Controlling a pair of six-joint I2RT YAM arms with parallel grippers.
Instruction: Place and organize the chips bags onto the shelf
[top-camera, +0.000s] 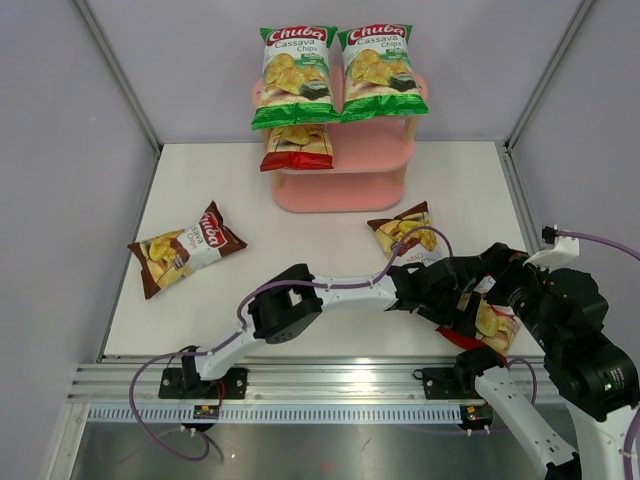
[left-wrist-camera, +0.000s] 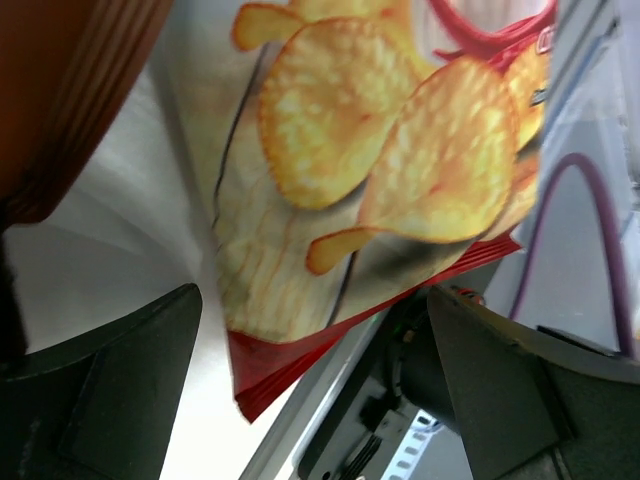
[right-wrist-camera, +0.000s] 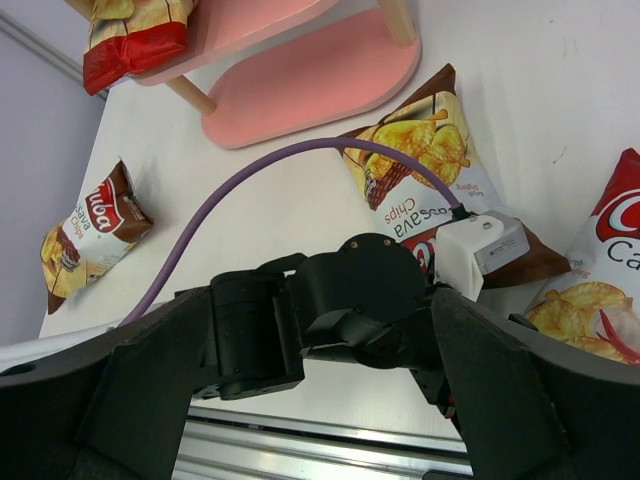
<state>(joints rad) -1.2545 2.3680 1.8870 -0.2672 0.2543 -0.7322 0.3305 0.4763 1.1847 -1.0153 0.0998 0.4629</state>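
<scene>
The pink shelf (top-camera: 340, 165) stands at the back with two green chips bags (top-camera: 295, 75) (top-camera: 380, 70) on its top board and a red bag (top-camera: 297, 147) on the middle board. One brown bag (top-camera: 185, 248) lies at the left and another (top-camera: 405, 230) at centre right. A second red bag (top-camera: 492, 325) lies near the front right edge. My left gripper (left-wrist-camera: 310, 400) is open just above this red bag's lower corner (left-wrist-camera: 300, 330), holding nothing. My right gripper (right-wrist-camera: 340, 400) is open and empty, close behind the left arm's wrist (right-wrist-camera: 370, 300).
The left arm (top-camera: 330, 295) stretches across the front of the table to the right, its purple cable (right-wrist-camera: 250, 190) looping over it. The metal rail (top-camera: 330, 380) runs along the near edge. The shelf's bottom board (right-wrist-camera: 320, 85) is bare.
</scene>
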